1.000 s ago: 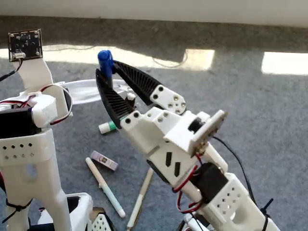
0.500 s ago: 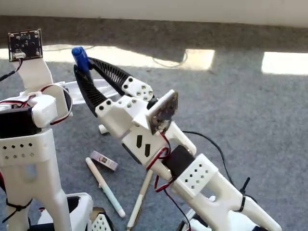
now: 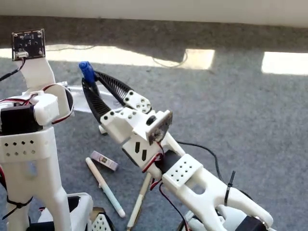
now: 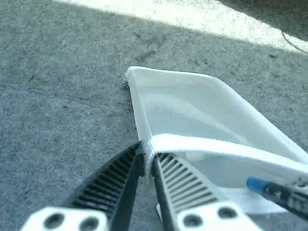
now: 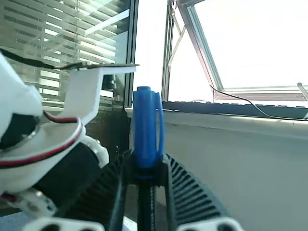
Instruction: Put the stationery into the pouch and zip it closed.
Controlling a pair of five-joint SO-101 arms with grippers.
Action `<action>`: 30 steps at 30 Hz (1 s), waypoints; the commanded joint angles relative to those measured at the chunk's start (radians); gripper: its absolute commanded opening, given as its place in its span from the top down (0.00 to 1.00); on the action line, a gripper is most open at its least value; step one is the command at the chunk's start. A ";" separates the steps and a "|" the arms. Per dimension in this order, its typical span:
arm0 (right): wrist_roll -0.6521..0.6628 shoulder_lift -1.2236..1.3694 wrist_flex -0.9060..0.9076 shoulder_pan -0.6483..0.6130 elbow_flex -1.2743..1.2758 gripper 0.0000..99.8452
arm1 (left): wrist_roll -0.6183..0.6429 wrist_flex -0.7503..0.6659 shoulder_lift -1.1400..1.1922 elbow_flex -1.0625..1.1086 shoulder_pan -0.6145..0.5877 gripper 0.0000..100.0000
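Your left arm (image 3: 29,144) has barely shifted in the last half second. Your right gripper (image 3: 91,79) has come down and edged a little to the right, after swinging left over the half second before. The blue pen (image 3: 85,71) has travelled with it.

Counting from the left, there is one pouch (image 4: 192,110), a white mesh one lying on the carpet (image 3: 250,110). Your left gripper (image 4: 147,156) is pinched together on its rim and holds the mouth open. There is one blue pen, clamped between your right gripper's jaws with its cap standing up. In the left wrist view its lower end shows just beside the pouch's rim. Loose on the carpet, nearer you, lie one small box (image 3: 104,160) and two pens: a white pen (image 3: 105,187) and a second pen (image 3: 141,197) just right of it. One white stick (image 3: 102,129) peeks out by the gripper's base.

A thin cable (image 3: 168,60) runs over the carpet farther back. Your right arm (image 3: 192,183) crosses in front of the pouch in the high view, covering part of it and most of the white stick.
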 commanded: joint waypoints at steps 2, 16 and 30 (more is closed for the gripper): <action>0.011 0.005 -0.128 0.019 0.033 1.00 | 0.008 0.002 0.001 -0.018 0.016 0.99; 0.008 0.013 -0.170 0.024 0.159 1.00 | 0.008 0.002 0.001 -0.016 -0.022 0.99; 0.011 0.005 -0.110 0.024 0.232 0.99 | 0.008 0.002 0.001 -0.016 -0.025 0.99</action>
